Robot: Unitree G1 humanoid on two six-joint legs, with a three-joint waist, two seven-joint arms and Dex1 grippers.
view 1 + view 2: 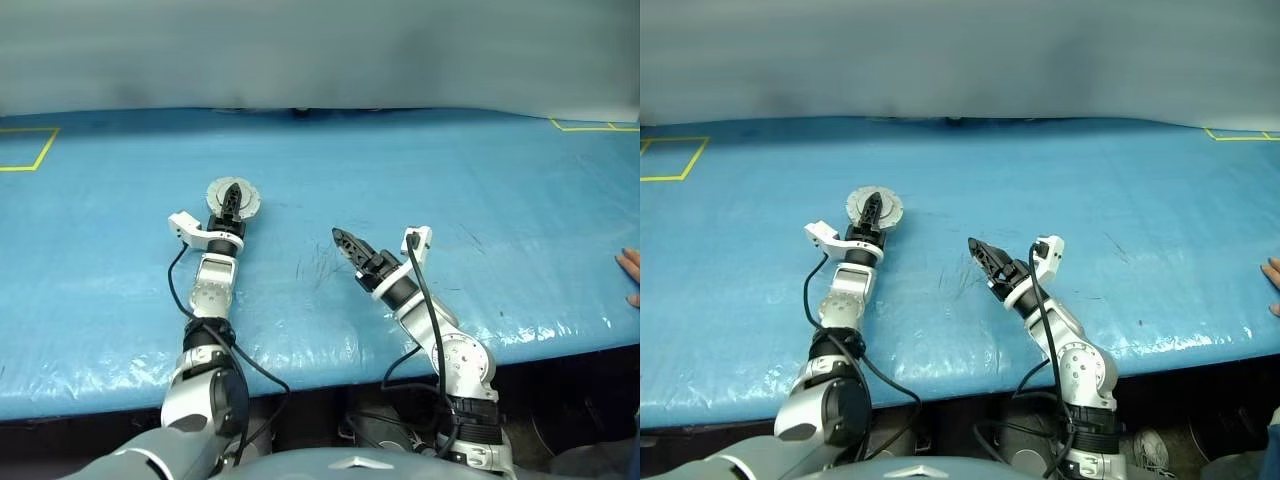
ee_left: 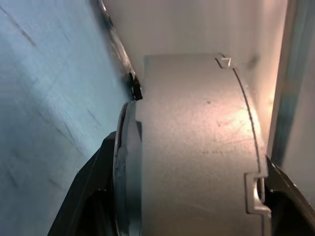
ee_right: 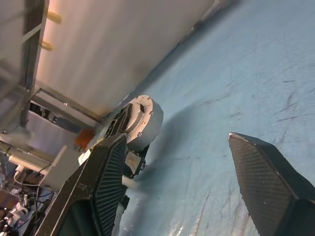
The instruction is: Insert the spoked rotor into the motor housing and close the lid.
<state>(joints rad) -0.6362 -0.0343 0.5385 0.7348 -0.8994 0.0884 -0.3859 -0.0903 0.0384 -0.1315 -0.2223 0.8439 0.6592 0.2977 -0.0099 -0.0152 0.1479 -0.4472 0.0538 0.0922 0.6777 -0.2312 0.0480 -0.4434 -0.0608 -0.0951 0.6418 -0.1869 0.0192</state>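
I see the motor housing (image 1: pixel 233 198), a round grey metal thing, on the blue bench. The lid (image 2: pixel 197 147) looks shut, its plain grey side facing out. My left tool (image 1: pixel 232 195) holds it.

Both arms are built of silver-grey rounded joint housings joined by black collars, each ending in a white wrist ring just behind the pincer. The left gripper (image 1: pixel 232 196) and the right gripper (image 1: pixel 345 242) each carry two black tapered fingers; the right one's fingers (image 3: pixel 266 177) show a fine cross-hatched texture on their inner faces. A white camera bracket juts sideways behind each pincer, and a black cable loops back from it along the forearm.
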